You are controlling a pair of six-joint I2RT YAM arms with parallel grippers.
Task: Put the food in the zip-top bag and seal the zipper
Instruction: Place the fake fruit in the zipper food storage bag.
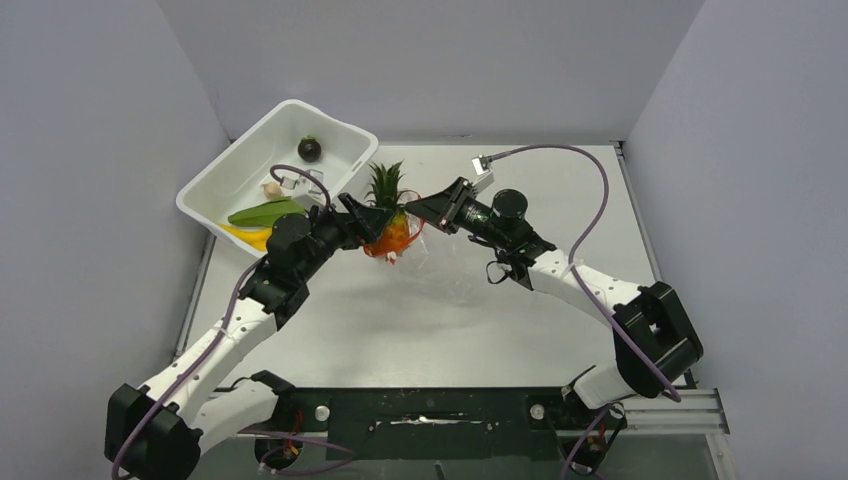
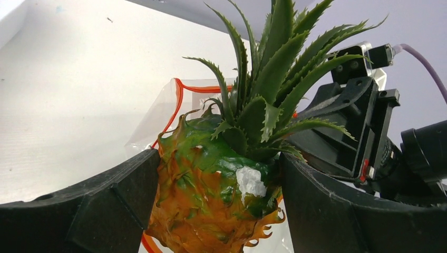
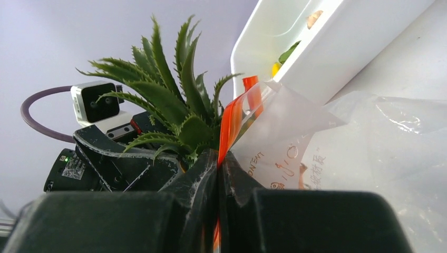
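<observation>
Status: early stage, no item fully bagged. The left claw (image 2: pixel 217 208) is spread wide and clamps the orange body of the pineapple (image 1: pixel 392 232) from both sides, holding it above the desk (image 1: pixel 560 200) at the centre of the work area. The right claw (image 3: pixel 217 179) is pressed together on the edge of the zip-top bag (image 3: pixel 369 153), pinching it at the zipper (image 3: pixel 232 118) and lifting that side of the mouth. The rest of the pouch trails slack onto the desk toward the right arm. The red strip loops around the lower part of the fruit, so the base appears to be at or just inside the open mouth; how deep cannot be told. Orientation: the pineapple's long axis stands roughly upright, green crown uppermost and leaning toward the far wall, base down toward the bag. Outstanding: the fruit is not released. The banana (image 1: pixel 250 237), a green piece (image 1: pixel 265 212) and a dark round item (image 1: pixel 309 149) lie in the white tub (image 1: pixel 250 165) at far left. The zipper is open, so sealing remains to be done.
</observation>
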